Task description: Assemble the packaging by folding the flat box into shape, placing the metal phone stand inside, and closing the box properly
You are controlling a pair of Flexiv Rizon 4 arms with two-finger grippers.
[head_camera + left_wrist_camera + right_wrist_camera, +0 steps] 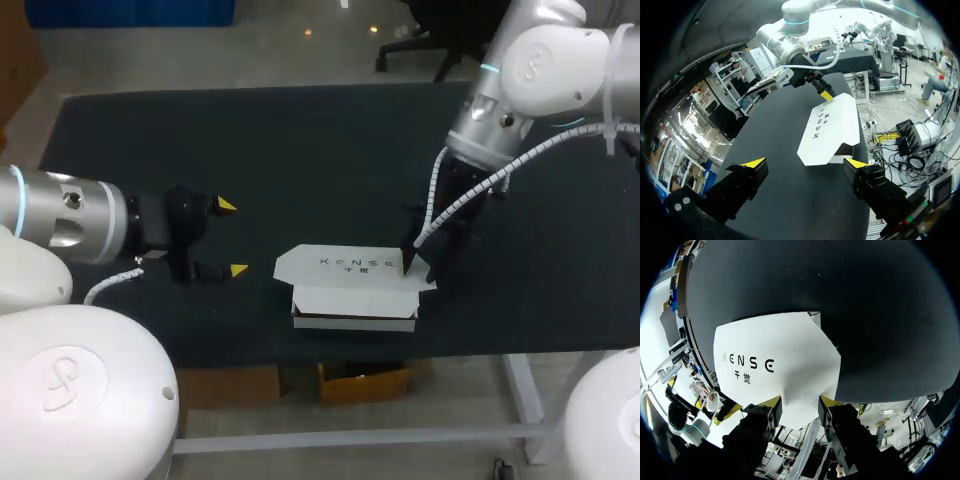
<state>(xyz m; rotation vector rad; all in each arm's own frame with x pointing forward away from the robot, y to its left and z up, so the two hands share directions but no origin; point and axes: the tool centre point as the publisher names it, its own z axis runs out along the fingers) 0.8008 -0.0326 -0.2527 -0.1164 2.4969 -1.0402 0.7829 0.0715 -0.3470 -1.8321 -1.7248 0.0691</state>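
The box point(355, 295) stands formed on the bench point(250, 140), close to its near edge and slightly right of centre, long side running left to right. Its lid point(345, 265) lies over the body but is not seated: the end flaps project past both ends, and the left wrist view shows a dark gap under the lid at one corner. The metal phone stand is not visible in any view, so it cannot be confirmed whether it is inside. The right gripper point(415, 262) is at the right end of the lid. In its own wrist view a narrow tab of the lid runs between the two yellow tips and appears to touch both, so it is judged clamped on the lid. The left gripper point(232, 237) is left of the box and apart from it, fingers spread wide and holding nothing. Assessment: folding is done; pressing the lid down and tucking the flaps remain.
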